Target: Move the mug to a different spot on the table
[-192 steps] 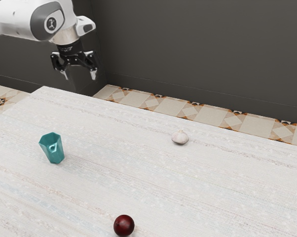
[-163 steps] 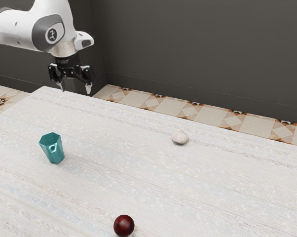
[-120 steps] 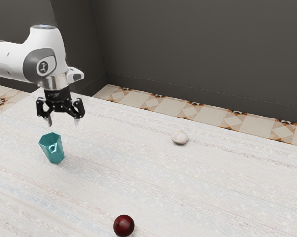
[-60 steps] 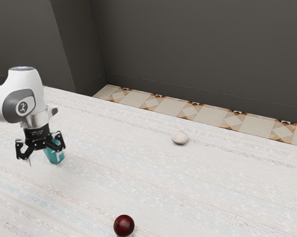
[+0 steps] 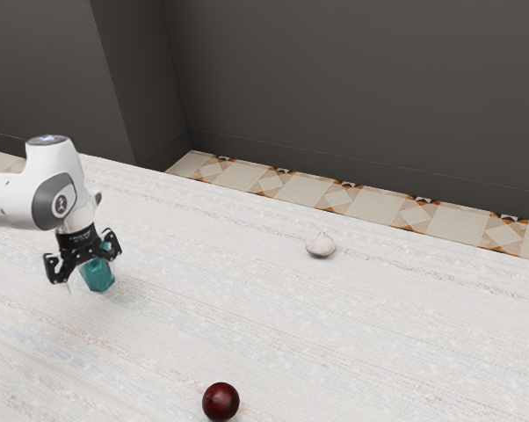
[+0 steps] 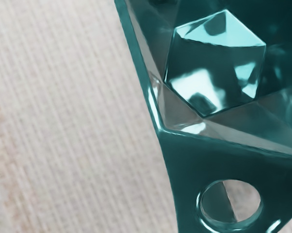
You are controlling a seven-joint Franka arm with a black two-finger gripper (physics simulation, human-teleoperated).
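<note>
The mug (image 5: pixel 98 275) is a teal faceted cup standing upright on the pale wooden table (image 5: pixel 352 334) at the exterior view's left. My gripper (image 5: pixel 83 264) is down at the mug's top, open, its fingers spread wide to either side of the rim; I see no grip on it. From the wrist camera I look straight down into the mug (image 6: pixel 219 82), with its angular inner floor and a round hole in its handle (image 6: pixel 231 201) close under my hand. My hand hides the mug's upper part in the exterior view.
A whitish garlic bulb (image 5: pixel 320 244) lies toward the table's back middle. A dark red apple (image 5: pixel 221 401) sits near the front edge. A dark wall and a tiled floor strip (image 5: pixel 352 198) lie behind the table.
My arm came down from high at the back to the mug at the left. In the last half second the hand shifted slightly toward the mug and turned; the mug has not moved.
</note>
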